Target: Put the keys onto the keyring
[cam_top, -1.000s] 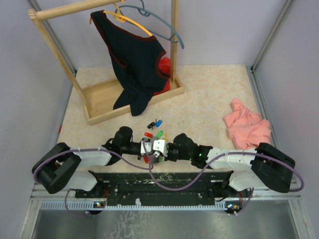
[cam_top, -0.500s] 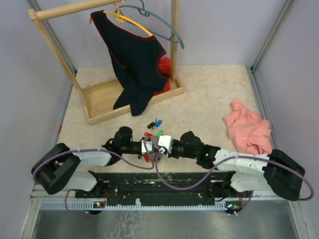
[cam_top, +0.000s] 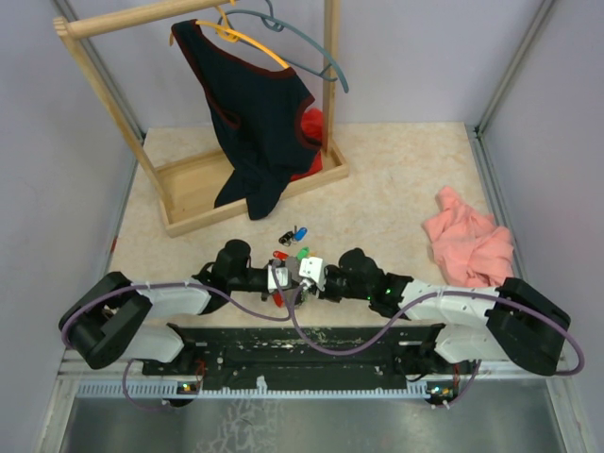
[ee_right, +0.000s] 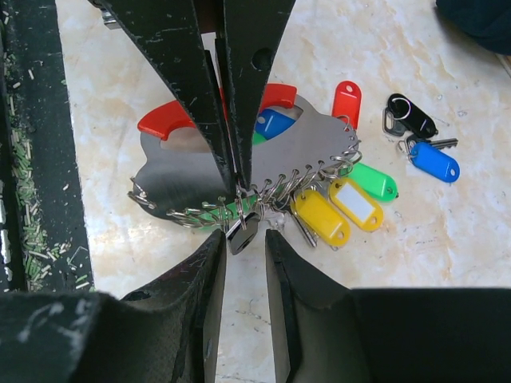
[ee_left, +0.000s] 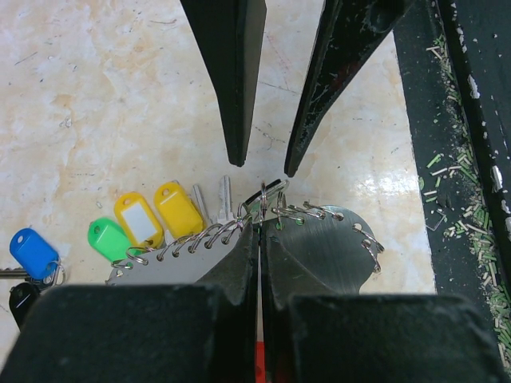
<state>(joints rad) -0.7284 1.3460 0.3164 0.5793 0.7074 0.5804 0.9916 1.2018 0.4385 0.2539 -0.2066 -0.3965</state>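
Slippage is looming: the grey steel, red-rimmed keyring plate (ee_right: pixel 307 148), held low over the marbled beige tabletop (ee_right: pixel 447 263), could be twisting free if the right gripper (ee_right: pixel 244 237), fingers narrowly apart by a small black key tag (ee_right: pixel 241 226), tugs sideways. The left gripper (ee_left: pixel 259 231) is clamping the plate, arms meeting nose to nose.

No text is legible; the white insert on one yellow key (ee_right: pixel 354 203) looks blank
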